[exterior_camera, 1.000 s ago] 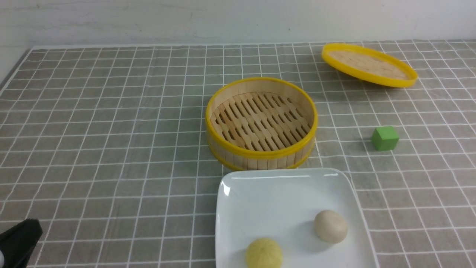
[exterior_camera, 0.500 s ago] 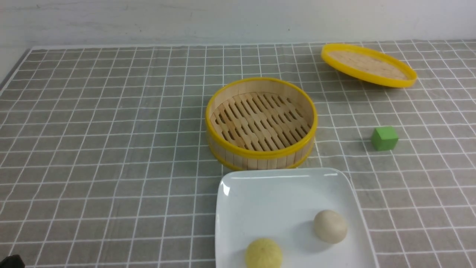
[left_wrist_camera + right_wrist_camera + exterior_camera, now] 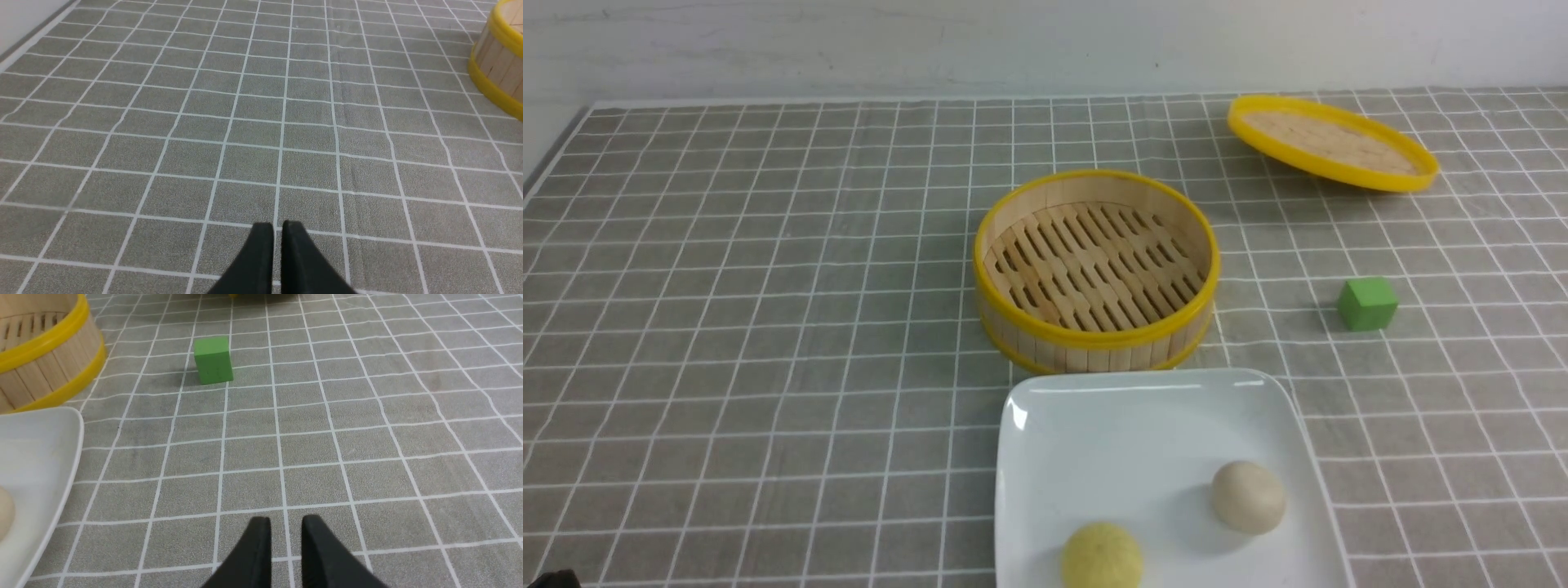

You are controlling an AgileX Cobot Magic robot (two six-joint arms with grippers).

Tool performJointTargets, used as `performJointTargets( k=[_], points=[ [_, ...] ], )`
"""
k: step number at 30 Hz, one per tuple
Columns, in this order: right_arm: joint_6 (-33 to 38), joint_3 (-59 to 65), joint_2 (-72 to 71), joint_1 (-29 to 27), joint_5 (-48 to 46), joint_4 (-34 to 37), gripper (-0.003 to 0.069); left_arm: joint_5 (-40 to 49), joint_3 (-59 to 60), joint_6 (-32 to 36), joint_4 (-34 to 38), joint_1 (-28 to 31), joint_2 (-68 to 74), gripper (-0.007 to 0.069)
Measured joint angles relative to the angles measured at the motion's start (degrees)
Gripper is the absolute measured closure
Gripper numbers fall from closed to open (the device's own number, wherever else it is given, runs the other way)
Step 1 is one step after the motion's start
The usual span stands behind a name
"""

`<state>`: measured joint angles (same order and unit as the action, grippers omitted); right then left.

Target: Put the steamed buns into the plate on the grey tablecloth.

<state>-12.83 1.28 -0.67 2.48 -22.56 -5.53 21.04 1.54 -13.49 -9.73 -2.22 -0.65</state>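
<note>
— Buns placed? Both steamed buns (image 3: 1248, 496) inside the plate (image 3: 1094, 408) on the grey tablecloth (image 3: 768, 327), near six o'clock.

— Grippers? Left gripper (image 3: 277, 228) nearly together, right gripper (image 3: 286, 524) slightly apart, seemingly parked empty.

both grippers empty, left gripper (image 3: 278, 228) fingers nearly together, right gripper (image 3: 286, 524) slightly apart.

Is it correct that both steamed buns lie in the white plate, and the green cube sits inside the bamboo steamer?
Not quite. Both steamed buns lie in the plate, but the front view shows the green cube on the grey tablecloth, beside the empty steamer.
</note>
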Motion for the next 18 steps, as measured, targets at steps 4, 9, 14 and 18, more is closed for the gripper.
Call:
performJointTargets(
  k=[4,9,14,18],
  points=[
    [0.0,0.0,0.0,0.0,0.0,0.0,0.0517,0.2,0.0,0.0,0.0,0.0,0.0,0.0559],
    [0.0,0.0,0.0,0.0,0.0,0.0,0.0510,0.2,0.0,0.0,0.0,0.0,0.0,0.0553],
    [0.0,0.0,0.0,0.0,0.0,0.0,0.0506,0.2,0.0,0.0,0.0,0.0,0.0,0.0551],
    [0.0,0.0,0.0,0.0,0.0,0.0,0.0501,0.2,0.0,0.0,-0.1,0.0,0.0,0.0545]
  ],
)
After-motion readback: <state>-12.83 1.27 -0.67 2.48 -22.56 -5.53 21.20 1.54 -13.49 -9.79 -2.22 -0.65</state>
